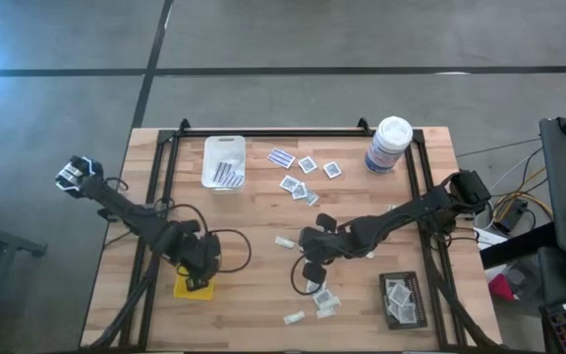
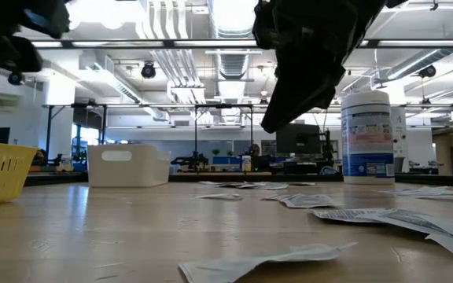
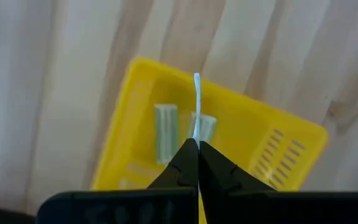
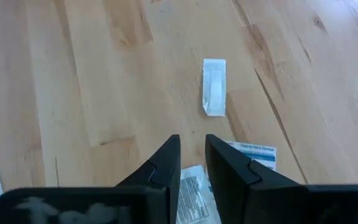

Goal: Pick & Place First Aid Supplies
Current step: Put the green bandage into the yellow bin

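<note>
Left gripper [image 3: 197,144] is clenched on a thin pale narrow strip packet [image 3: 196,106], held edge-on between the fingertips directly above the yellow perforated plastic tray [image 3: 253,140]. Two similar pale strips [image 3: 165,132] lie flat inside that tray. In the high view the left gripper [image 1: 198,267] sits over the yellow tray [image 1: 182,289] near the wooden table's [image 1: 263,236] front left edge.

Right gripper [image 4: 192,152] is released, fingers slightly apart, nothing between them. It hangs over loose white printed packets [image 4: 194,186]; another pale narrow strip [image 4: 214,86] lies ahead of it on the bare wood. In the high view the right gripper [image 1: 311,270] is well to the right of the yellow tray, mid-table.

Farther right of the yellow tray, a black rectangular tray [image 1: 402,300] holds white square packets. Behind the yellow tray, at the table's far side, a white rectangular tray [image 1: 223,162] holds blue-and-white striped strips [image 1: 229,173].
</note>
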Controlling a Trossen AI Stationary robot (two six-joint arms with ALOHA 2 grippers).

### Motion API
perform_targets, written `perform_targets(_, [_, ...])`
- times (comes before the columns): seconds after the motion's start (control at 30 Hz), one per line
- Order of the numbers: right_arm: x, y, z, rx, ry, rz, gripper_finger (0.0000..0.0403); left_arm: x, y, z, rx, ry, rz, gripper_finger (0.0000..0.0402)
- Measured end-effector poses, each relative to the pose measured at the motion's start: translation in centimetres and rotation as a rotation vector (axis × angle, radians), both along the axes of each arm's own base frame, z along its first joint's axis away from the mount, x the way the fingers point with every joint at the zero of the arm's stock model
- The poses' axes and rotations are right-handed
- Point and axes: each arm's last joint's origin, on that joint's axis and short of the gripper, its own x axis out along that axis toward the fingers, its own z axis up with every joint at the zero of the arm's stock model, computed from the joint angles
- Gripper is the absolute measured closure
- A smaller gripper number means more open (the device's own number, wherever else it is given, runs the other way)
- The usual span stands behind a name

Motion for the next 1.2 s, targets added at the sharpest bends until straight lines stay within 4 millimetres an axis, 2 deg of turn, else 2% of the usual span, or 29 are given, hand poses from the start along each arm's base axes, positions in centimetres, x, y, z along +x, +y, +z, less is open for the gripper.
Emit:
perform_targets(0.17, [-0.2, -0.1, -0.4, -0.004, 0.012, 0.0, 0.0322, -0.8, -1.0, -0.1, -0.014, 0.014, 0.042, 0.0401])
perform_targets(0.3, [-0.3, -0.1, -0.6, -0.007, 0.02, 0.0, 0.0318, -1.4, -1.3, -1.0, -0.015, 0.034, 0.094, 0.0401])
perform_targets(0.53, [-0.3, -0.2, -0.6, -0.021, 0.017, -0.008, 0.0328, -0.7, -2.2, -3.0, -0.141, -0.051, 0.099, 0.0401])
perform_targets(0.77, [-0.3, -0.4, -0.6, -0.025, 0.018, -0.008, 0.0335, -1.2, -1.8, -4.4, -0.128, -0.026, 0.121, 0.0401])
perform_targets(1.2, [-0.2, -0.8, -0.6, -0.026, 0.018, -0.017, 0.0316, -2.0, -1.3, -6.0, -0.131, 0.044, 0.159, 0.0401])
